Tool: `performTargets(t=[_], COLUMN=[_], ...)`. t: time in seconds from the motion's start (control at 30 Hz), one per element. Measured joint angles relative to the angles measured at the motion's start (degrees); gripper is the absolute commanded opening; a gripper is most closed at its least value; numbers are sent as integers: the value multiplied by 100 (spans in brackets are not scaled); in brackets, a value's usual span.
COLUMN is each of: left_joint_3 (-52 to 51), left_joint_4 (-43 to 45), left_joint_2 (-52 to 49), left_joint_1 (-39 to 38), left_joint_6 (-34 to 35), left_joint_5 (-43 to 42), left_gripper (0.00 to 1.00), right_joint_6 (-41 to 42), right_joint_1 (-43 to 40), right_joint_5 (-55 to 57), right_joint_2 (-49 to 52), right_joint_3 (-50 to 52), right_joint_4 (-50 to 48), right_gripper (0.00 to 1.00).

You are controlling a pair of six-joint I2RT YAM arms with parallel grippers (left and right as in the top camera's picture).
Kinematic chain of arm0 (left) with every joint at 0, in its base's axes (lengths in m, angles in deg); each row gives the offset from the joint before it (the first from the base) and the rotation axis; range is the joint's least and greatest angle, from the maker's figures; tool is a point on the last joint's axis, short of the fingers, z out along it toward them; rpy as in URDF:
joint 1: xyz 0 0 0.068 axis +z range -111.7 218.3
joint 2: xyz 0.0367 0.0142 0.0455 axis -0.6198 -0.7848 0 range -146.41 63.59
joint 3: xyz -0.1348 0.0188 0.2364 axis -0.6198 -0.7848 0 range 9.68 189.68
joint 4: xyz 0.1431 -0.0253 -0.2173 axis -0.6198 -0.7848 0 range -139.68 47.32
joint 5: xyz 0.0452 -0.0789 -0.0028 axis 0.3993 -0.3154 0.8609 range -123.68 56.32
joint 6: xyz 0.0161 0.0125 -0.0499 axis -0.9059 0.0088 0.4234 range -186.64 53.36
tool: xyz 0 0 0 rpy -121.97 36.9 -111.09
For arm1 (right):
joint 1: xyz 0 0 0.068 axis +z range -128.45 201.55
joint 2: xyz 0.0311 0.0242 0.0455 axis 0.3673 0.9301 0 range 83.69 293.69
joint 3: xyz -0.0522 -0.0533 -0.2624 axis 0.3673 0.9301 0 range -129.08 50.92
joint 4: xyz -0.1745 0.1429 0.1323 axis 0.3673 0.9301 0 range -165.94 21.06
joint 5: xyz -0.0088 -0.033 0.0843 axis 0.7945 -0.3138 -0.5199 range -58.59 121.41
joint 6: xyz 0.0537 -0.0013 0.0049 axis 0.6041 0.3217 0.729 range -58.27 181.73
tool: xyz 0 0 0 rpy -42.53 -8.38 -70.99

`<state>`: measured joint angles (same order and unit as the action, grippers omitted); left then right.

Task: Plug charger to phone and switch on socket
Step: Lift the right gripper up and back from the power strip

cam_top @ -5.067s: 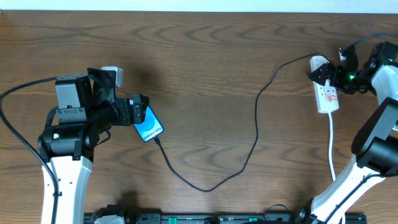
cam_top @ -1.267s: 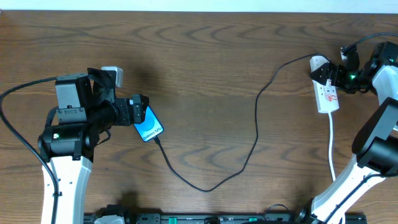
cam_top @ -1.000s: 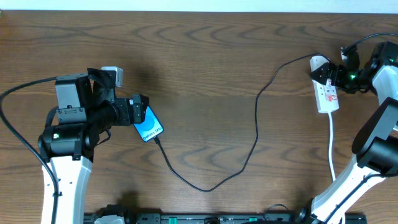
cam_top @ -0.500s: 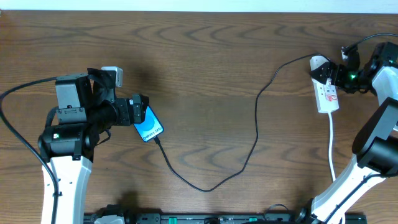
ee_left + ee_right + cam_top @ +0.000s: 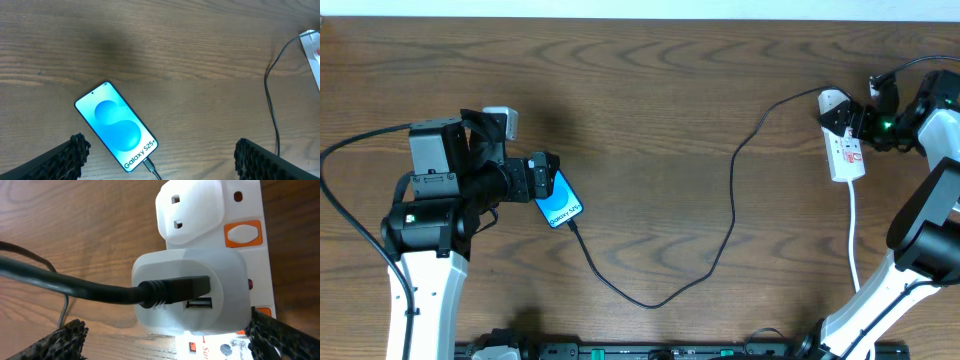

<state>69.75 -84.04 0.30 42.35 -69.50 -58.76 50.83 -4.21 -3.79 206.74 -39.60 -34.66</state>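
The left hand is spread wide and holds nothing. The phone lies flat on the wooden surface just ahead of it. In the wrist view it sits between the two fingertips, nearer the left one and touching neither, with its blue screen facing up. The charger has its small tip in the phone's lower end. From there it loops across the surface and climbs to the socket at the far right.

The right hand is also wide apart and grips nothing. Its fingers stand on either side of a white adapter seated in the socket. The charger's black plug is pushed into the adapter's face. An orange switch shows on the strip just beside the adapter, clear of both fingers.
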Motion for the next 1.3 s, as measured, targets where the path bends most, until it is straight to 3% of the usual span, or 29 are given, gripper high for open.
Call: performTargets(t=[0.67,0.83,1.07,1.3], left_joint_3=[0,0,0,0], left_joint_4=[0,0,2,2], left_joint_2=[0,0,0,0], left_joint_1=[0,0,0,0], left_joint_6=[0,0,0,0], left_joint_5=[0,0,2,2], left_gripper=[95,95,95,95], right_joint_6=[79,437,922,1128], right_joint_1=[-48,-70,-153,-166], right_joint_5=[-140,428,1676,2022], right_joint_2=[-39,-229,-1095,-2273], right_joint_3=[9,-4,0,0], right_joint_4=[212,776,1169,1362], right_gripper=[99,99,99,99])
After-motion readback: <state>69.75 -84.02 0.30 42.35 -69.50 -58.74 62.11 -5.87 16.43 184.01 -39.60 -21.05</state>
